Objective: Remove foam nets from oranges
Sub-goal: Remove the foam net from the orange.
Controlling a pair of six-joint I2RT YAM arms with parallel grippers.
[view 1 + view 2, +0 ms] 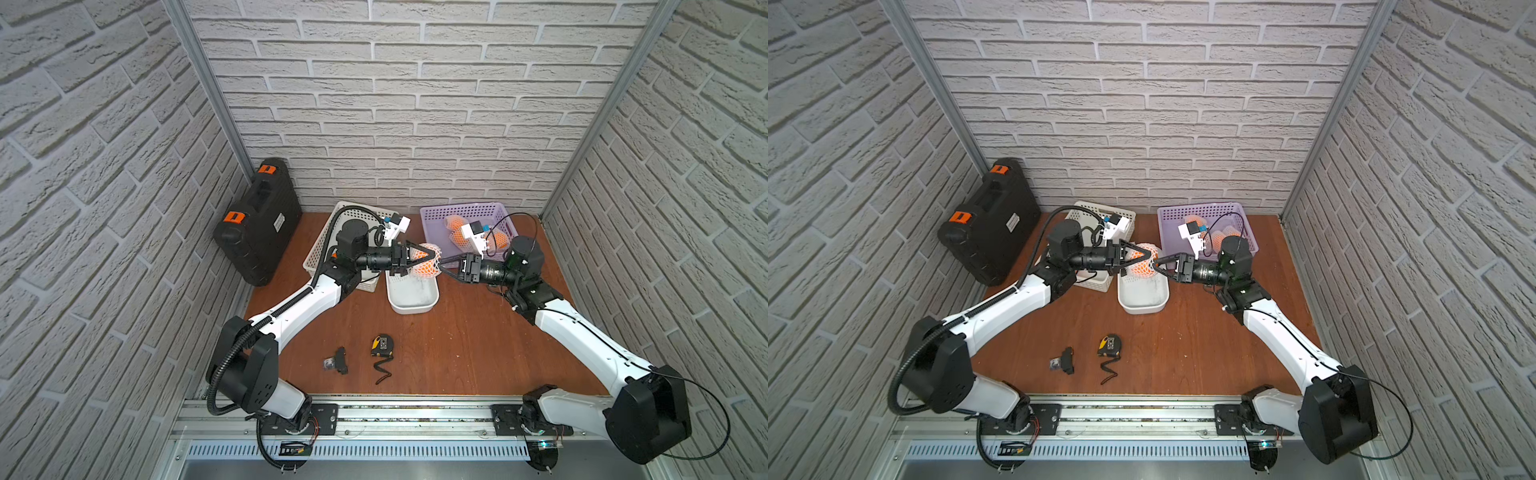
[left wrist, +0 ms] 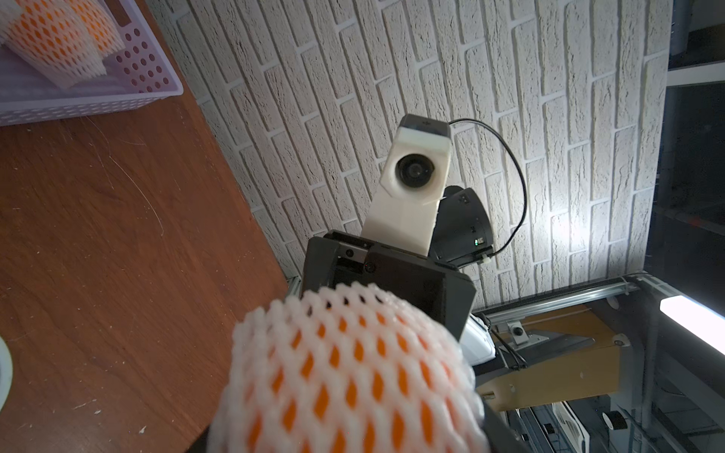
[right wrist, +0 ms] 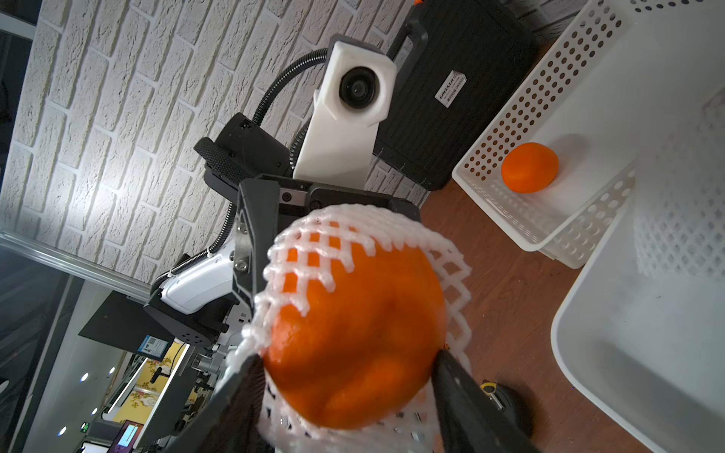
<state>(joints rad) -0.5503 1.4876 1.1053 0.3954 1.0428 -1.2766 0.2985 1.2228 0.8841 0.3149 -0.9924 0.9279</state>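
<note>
An orange hangs above the white tray, with a white foam net still round its far half. Its near end is bare. My left gripper is shut on this netted orange from the left, and in the left wrist view its fingers are hidden behind the fruit. My right gripper faces it from the right, open. One right finger stands on each side of the bare end, against the loose net edge.
A loose foam net lies in the tray. The white perforated basket holds a bare orange. The purple basket holds netted oranges. A black case leans at the left wall. A tape measure and a small black part lie on the table's front.
</note>
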